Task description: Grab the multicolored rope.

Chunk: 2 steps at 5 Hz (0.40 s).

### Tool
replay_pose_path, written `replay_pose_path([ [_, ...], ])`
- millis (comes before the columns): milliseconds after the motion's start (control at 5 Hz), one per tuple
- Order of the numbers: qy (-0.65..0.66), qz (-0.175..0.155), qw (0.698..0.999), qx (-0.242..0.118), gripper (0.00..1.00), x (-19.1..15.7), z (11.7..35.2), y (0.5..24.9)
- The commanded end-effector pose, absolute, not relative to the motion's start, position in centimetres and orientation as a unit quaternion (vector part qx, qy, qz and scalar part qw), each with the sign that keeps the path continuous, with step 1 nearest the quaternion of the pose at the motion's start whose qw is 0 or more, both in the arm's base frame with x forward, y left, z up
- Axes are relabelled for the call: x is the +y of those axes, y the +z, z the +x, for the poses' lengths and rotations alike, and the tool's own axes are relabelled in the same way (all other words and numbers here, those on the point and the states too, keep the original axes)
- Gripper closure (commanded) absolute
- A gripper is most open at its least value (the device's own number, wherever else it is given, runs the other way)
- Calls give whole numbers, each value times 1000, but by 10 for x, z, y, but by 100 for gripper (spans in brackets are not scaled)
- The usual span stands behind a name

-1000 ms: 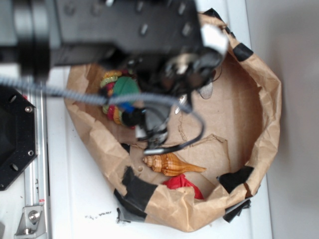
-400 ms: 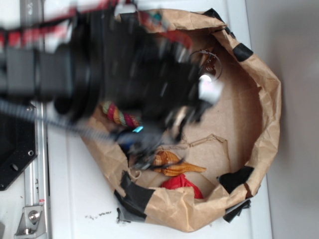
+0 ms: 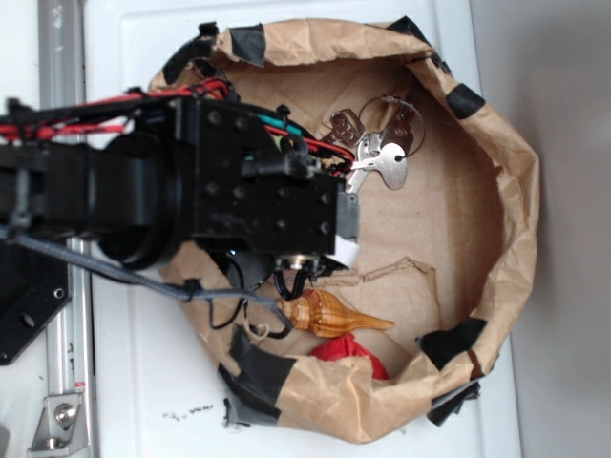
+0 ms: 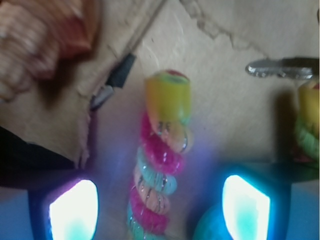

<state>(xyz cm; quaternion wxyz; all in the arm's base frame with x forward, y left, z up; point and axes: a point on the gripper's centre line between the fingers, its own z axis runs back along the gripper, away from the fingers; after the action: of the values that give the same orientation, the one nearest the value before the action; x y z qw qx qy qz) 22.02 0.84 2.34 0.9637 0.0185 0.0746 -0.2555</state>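
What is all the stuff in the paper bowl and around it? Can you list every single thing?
multicolored rope: one, red, yellow and pale green, between the fingers in the wrist view; second end at right edge
keys: one bunch, silver, top of the nest
seashell: one, orange-brown, lower part of the nest
red thing: one, below the seashell, unclear what
paper nest: one, brown with black tape, on the white table
gripper: one, black arm, open, fingers straddling the rope
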Motion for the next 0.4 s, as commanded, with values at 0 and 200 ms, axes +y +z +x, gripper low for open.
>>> replay_pose_path([
  [0,-269,59,957,85,0,23,219,24],
  [200,-300,23,950,81,0,34,225,17],
])
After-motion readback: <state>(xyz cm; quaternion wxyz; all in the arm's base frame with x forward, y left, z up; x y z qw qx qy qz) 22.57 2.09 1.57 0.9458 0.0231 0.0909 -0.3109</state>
